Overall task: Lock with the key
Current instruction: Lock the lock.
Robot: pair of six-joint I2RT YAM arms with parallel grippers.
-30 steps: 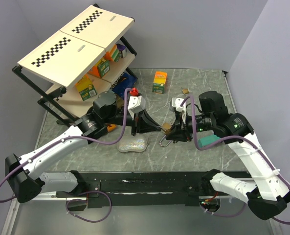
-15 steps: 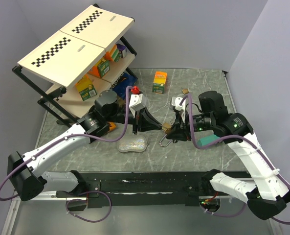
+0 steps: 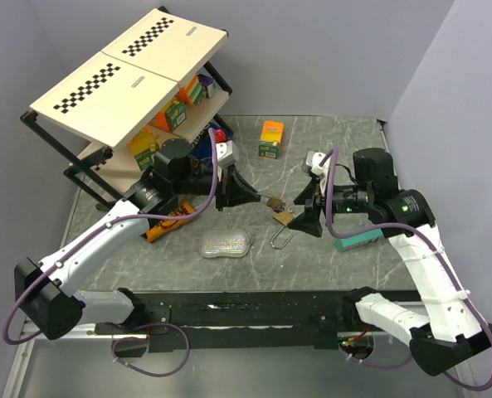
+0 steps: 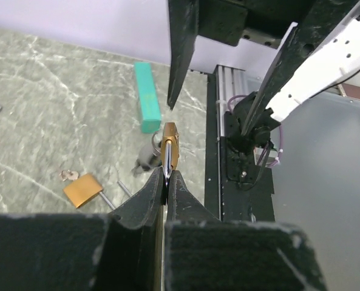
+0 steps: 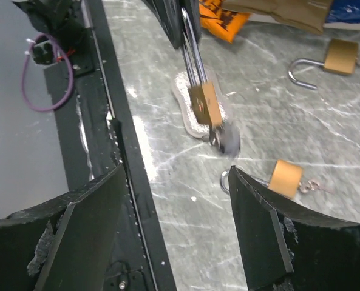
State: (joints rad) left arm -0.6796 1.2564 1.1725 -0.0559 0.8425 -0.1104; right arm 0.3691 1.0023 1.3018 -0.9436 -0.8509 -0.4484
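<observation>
At left gripper (image 4: 166,179) tip, brass padlock (image 4: 171,147), edge-on

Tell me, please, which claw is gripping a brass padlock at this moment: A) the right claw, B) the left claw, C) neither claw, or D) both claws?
B: the left claw is shut on the brass padlock, while the right claw stands wide open with nothing between its fingers.

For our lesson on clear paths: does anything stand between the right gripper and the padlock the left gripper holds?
Only the key sticking out of the padlock does. The right gripper faces the key across open air; a second padlock lies on the table, off to one side of that line.
</observation>
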